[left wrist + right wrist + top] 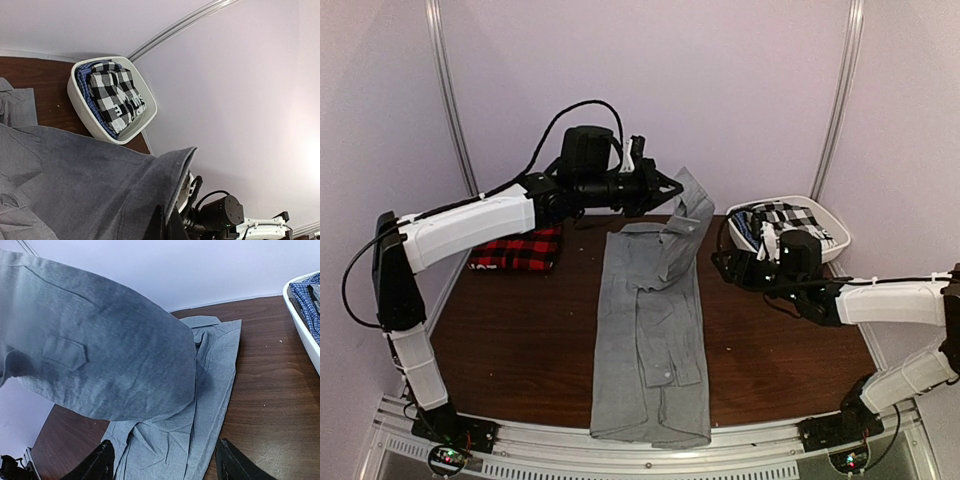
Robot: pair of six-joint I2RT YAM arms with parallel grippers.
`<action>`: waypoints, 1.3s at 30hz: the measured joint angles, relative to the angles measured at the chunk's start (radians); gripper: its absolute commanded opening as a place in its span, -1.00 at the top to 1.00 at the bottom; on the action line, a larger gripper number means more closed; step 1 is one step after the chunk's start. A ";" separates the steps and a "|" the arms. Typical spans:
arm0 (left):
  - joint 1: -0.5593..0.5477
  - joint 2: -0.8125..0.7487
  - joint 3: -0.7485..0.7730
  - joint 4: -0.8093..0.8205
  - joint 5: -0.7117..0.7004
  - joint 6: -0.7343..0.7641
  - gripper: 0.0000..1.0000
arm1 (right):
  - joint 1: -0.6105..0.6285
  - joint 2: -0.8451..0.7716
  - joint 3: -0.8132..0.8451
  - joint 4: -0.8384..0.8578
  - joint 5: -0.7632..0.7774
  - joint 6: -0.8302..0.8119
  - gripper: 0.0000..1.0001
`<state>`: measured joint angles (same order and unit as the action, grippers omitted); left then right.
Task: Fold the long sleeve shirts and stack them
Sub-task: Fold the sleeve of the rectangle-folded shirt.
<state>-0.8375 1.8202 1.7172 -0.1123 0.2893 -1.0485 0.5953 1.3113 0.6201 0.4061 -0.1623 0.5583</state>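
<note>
The light grey long sleeve shirt [650, 330] lies in a long folded strip down the middle of the table. One sleeve is lifted up. My left gripper [670, 188] is shut on that raised sleeve, and the cloth [75, 175] is pinched between its fingertips [172, 215]. The red-and-black plaid shirt [517, 250] lies folded at the far left. My right gripper [720, 262] hovers open just right of the grey shirt. In its own view the fingers [97, 465] straddle the flat cloth [175, 440] without touching it, and the raised part [100, 350] hangs ahead.
A white basket [835, 228] holding black-and-white checked and blue clothes sits at the far right corner; it also shows in the wrist views [80, 107] [300, 320]. Bare brown table [520, 340] flanks the shirt. A metal rail [620, 440] runs along the near edge.
</note>
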 measured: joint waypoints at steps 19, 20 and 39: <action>0.084 0.036 0.004 0.092 -0.090 -0.119 1.00 | 0.066 0.048 -0.055 0.107 0.019 0.083 -0.13; 0.089 0.036 0.004 0.092 -0.092 -0.121 1.00 | 0.075 0.053 -0.055 0.110 0.023 0.086 -0.10; 0.097 0.037 0.007 0.113 -0.047 -0.140 1.00 | 0.288 0.395 0.172 0.150 0.124 0.080 0.90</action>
<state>-0.7410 1.8568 1.7245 0.0002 0.2424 -1.1885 0.8829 1.7061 0.7918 0.5556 -0.0387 0.6384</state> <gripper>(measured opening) 0.015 0.085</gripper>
